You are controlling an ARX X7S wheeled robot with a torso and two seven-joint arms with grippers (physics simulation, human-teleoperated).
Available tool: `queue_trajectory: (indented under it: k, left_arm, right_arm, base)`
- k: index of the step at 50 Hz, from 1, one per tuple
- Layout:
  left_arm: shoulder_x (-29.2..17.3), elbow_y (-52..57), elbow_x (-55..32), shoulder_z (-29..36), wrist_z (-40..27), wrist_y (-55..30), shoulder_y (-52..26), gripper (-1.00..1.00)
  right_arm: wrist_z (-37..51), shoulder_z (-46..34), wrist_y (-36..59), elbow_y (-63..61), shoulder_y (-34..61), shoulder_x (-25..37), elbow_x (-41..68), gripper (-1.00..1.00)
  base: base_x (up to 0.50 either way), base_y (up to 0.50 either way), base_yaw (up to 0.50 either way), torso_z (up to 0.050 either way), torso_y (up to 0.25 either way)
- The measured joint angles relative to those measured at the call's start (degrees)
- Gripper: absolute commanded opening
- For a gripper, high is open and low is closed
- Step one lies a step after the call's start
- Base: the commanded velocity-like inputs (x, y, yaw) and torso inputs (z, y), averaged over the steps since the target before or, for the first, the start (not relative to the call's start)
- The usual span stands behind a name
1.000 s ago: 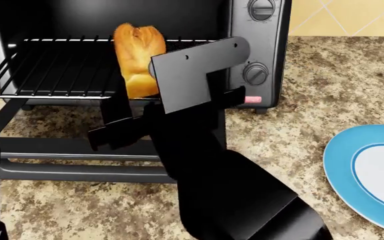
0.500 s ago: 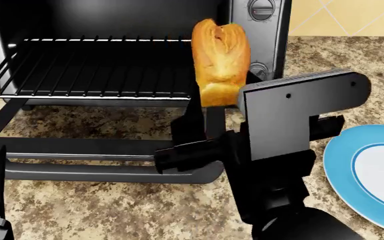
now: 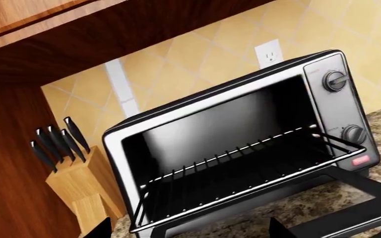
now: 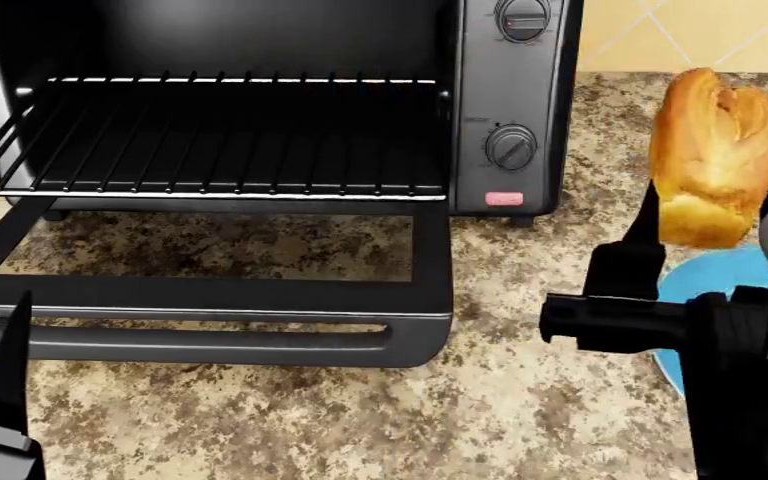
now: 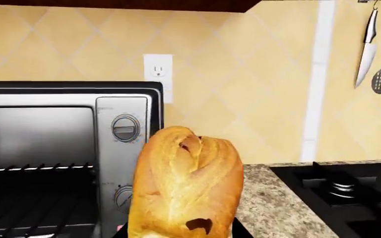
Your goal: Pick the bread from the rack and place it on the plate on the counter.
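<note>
The bread (image 4: 718, 150), a golden loaf with a split browned top, stands upright in the air with my right gripper (image 4: 711, 238) shut on its lower end. It hangs over the left rim of the blue plate (image 4: 720, 273), which the arm mostly hides. The right wrist view shows the bread (image 5: 184, 183) filling the space between the dark fingers (image 5: 240, 232). In the open toaster oven the wire rack (image 4: 224, 150) holds nothing. My left gripper (image 3: 190, 233) is open low at the left, facing the rack (image 3: 243, 168). Speckled counter (image 4: 518, 400) lies below.
The oven's black door (image 4: 211, 310) lies folded down onto the counter in front of the rack. A knife block (image 3: 78, 183) stands beside the oven. A black stovetop (image 5: 349, 193) sits past the bread, with utensils (image 5: 376, 49) hanging on the tiled wall above.
My right gripper has carried the bread off the rack and to the right, from the oven mouth past the knobs to above the plate's edge. The left gripper has barely moved.
</note>
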Motion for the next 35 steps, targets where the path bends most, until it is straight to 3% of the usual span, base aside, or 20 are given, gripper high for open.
queue_trajectory:
  k: [13,35]
  left_arm:
    - [0.26,0.00,-3.05,-0.04,-2.59,0.01,0.11,1.00]
    - [0.32,0.00,-6.93,0.32,-6.28,0.02,0.40,1.00]
  right_arm:
    - [-1.84,4.25,-3.67,6.20,-6.31,2.55,-3.96,-1.00]
    - [-4.12,4.41,-7.47,15.92,-8.89,4.02,-9.11,-1.00]
  base:
    - [0.00,0.00,0.00,0.000,0.000]
    - [0.00,0.00,0.00,0.000,0.000]
